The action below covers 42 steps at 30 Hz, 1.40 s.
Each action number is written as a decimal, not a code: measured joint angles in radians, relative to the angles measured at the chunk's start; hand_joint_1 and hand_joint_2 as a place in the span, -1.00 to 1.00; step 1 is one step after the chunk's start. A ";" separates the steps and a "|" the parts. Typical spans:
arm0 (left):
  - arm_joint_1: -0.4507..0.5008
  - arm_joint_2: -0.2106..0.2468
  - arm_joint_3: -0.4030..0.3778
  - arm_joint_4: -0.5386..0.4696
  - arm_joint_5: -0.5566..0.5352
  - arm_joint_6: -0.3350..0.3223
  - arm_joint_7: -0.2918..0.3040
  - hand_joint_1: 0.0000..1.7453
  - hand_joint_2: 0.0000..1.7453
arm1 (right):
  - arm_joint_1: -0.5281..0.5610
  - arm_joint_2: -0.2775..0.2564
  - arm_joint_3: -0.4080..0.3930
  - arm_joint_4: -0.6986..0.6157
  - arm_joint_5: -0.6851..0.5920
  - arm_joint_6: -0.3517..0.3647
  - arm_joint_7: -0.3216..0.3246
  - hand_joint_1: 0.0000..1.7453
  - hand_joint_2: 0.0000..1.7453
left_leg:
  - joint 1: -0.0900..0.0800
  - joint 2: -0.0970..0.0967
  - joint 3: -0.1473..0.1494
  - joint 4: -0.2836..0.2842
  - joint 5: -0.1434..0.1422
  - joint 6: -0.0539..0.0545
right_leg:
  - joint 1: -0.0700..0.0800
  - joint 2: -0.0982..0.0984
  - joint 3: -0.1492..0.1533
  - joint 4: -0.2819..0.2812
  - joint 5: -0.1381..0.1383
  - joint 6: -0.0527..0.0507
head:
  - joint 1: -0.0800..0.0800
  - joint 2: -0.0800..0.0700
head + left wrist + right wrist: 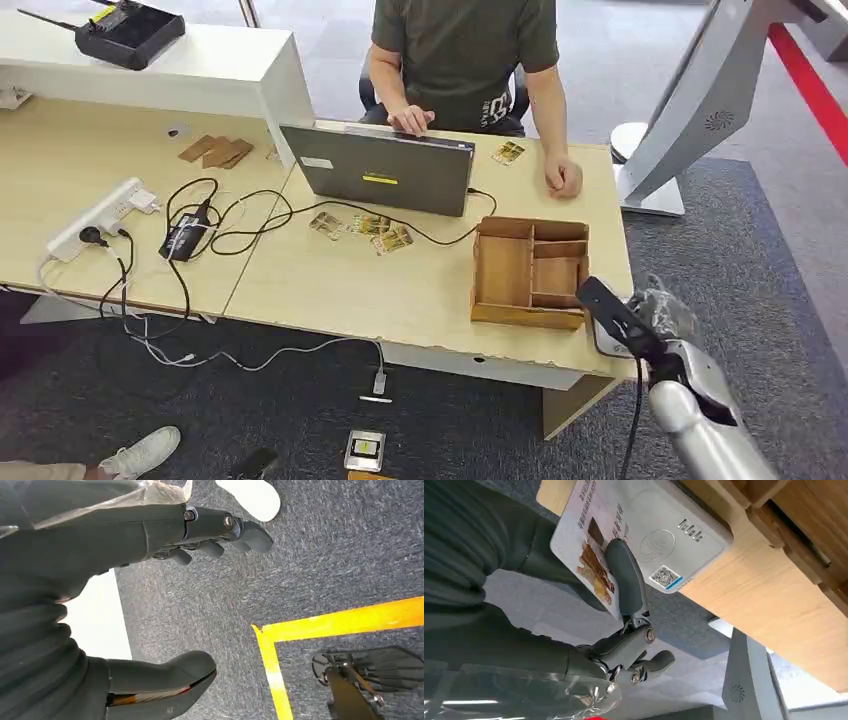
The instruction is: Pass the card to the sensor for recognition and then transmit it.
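White plastic marks the card reader [674,545] at the corner of the pale wood bench [769,590], beside the wooden organiser tray [528,270], and the right robot hand [624,610] pinches the printed card [586,550] flat over it, probably so its contactless symbol can read the card. Its QR sticker and the card's small writing are too fine to read. Hanging over grey carpet, the left robot hand [150,600] is released and holds nothing.
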 joint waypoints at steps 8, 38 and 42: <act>0.001 0.000 0.000 0.000 0.001 0.000 0.000 -1.00 1.00 | -0.014 0.010 0.008 0.038 0.012 -0.019 -0.012 1.00 1.00 | 0.000 0.000 0.000 0.000 0.000 0.000 | 0.000 0.000 0.000 0.000 0.000 0.000 | 0.000 0.000; -0.005 -0.002 0.000 0.000 -0.019 -0.002 -0.008 -1.00 1.00 | -0.122 0.114 0.017 -0.007 -0.095 -0.335 -0.193 1.00 1.00 | 0.000 0.000 0.000 0.000 0.000 0.000 | 0.000 0.000 0.000 0.001 0.000 0.000 | 0.000 0.000; -0.018 -0.006 0.000 0.000 -0.032 -0.005 0.001 -1.00 1.00 | -0.176 0.149 0.021 0.013 -0.174 -0.319 -0.236 1.00 1.00 | 0.000 0.000 0.000 0.000 0.000 0.000 | 0.000 0.000 0.000 0.001 0.000 0.000 | 0.000 0.000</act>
